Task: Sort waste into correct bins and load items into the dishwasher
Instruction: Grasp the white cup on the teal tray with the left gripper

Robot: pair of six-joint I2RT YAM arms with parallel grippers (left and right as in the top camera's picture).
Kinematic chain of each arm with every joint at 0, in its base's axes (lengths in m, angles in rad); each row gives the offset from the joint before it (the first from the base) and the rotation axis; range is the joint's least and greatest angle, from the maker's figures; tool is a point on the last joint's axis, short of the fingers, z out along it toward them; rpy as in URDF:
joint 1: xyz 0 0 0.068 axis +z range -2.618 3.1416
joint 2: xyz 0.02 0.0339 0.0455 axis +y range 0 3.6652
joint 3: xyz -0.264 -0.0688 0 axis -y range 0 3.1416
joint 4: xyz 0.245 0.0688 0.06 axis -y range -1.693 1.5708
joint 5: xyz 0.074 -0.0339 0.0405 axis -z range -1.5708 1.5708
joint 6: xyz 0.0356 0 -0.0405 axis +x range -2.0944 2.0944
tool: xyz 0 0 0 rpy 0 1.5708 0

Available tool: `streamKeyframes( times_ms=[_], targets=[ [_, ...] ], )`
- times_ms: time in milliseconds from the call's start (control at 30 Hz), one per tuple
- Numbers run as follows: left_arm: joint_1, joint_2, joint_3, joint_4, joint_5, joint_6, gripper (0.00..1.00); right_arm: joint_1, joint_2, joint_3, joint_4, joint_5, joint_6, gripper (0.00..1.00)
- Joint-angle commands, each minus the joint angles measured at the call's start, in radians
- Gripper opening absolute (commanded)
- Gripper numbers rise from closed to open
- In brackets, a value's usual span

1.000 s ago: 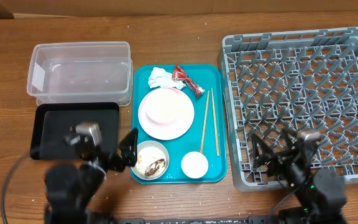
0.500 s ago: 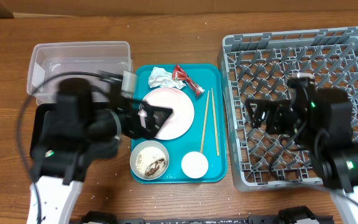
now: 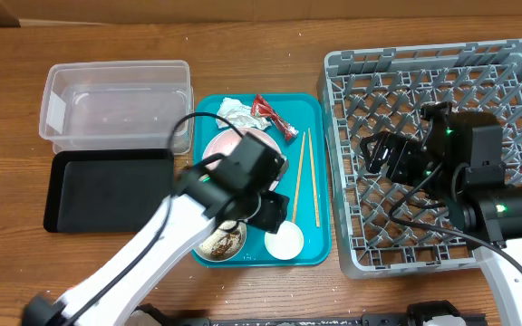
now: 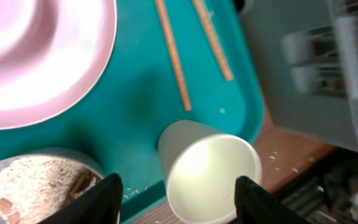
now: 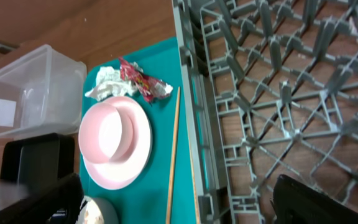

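My left gripper (image 3: 277,211) (image 4: 182,202) is open, its fingers on either side of the small white cup (image 3: 284,240) (image 4: 210,177) and just above it on the teal tray (image 3: 316,118). A bowl with whitish-brown food scraps (image 3: 222,241) (image 4: 36,186) sits left of the cup. The pink plate (image 3: 227,145) (image 5: 114,155) carries a pink bowl (image 5: 117,127). Two chopsticks (image 3: 300,177) (image 5: 173,149) lie right of it. The napkin (image 3: 234,110) (image 5: 107,84) and red wrapper (image 3: 270,116) (image 5: 142,81) lie at the tray's back. My right gripper (image 3: 377,159) (image 5: 176,202) is open and empty over the grey dish rack (image 3: 442,91).
The clear tub (image 3: 116,104) (image 5: 23,93) stands at the back left, with the flat black tray (image 3: 107,188) (image 5: 30,162) in front of it. My left arm crosses the table's front left and hides part of the plate. Rice grains are scattered by the front edge.
My left arm has swung right, from over the plate to above the white cup. My right arm has shifted slightly over the rack.
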Motion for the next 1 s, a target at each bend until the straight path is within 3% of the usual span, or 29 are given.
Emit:
streamKeyframes(
  times_ms=[0,367,467,500,700,733,833,967],
  targets=[
    [-0.024,0.112,0.008,0.011,-0.013,0.001,0.55,-0.006,-0.009,0.033,-0.008,-0.005,0.009,1.0],
    [-0.098,0.215,0.008,0.037,-0.072,0.0,0.37,-0.006,-0.009,0.033,-0.014,-0.005,0.009,1.0],
    [-0.079,0.21,0.009,0.03,-0.068,-0.015,0.09,-0.006,-0.009,0.033,-0.013,-0.005,0.009,1.0],
    [-0.071,0.203,0.012,0.023,-0.068,-0.023,0.04,-0.006,-0.009,0.033,-0.011,-0.005,0.009,1.0],
    [0.041,0.09,0.058,-0.02,-0.019,-0.034,0.04,-0.006,-0.009,0.033,0.009,-0.015,0.009,1.0],
    [0.077,0.067,0.066,-0.017,0.025,-0.032,0.04,-0.006,-0.009,0.033,0.008,-0.031,0.009,1.0],
    [0.224,0.005,0.072,0.036,0.267,0.014,0.04,-0.003,-0.009,0.032,0.011,-0.166,-0.036,0.87],
    [0.423,-0.002,0.072,0.105,0.782,0.108,0.04,0.018,-0.003,0.031,0.033,-0.436,-0.204,0.8]
  ],
)
